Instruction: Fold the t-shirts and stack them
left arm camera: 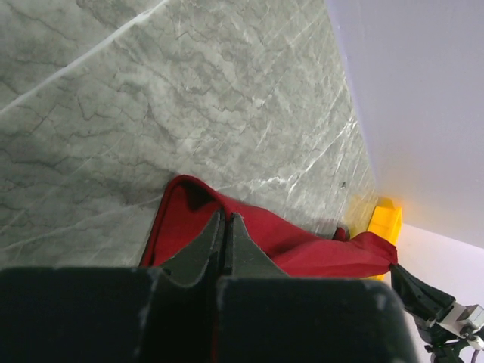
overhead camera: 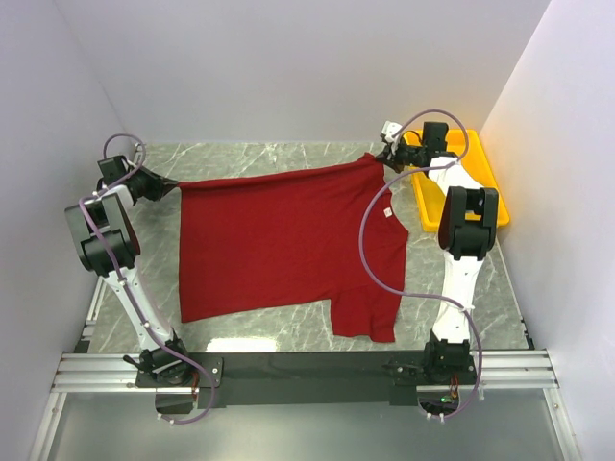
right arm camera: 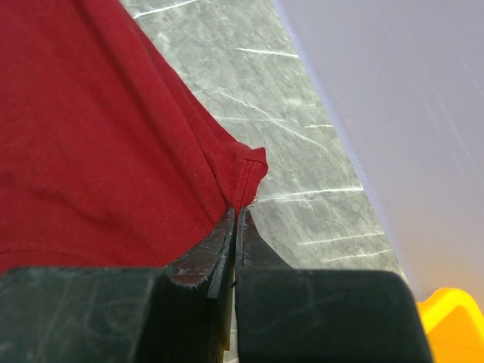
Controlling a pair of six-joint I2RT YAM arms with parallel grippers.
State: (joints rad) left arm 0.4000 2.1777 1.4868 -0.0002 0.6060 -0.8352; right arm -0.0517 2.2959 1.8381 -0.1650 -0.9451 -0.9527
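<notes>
A dark red t-shirt (overhead camera: 288, 240) lies spread on the grey marble tabletop (overhead camera: 288, 327), its near edge flat. At its far edge, the left hand (overhead camera: 173, 184) and right hand (overhead camera: 384, 161) each pinch a corner, clamped tight on the cloth. A yellow tray (overhead camera: 485, 178) sits at the far right.

The yellow tray (overhead camera: 487, 181) flanks the right tool (overhead camera: 379, 159).
</notes>
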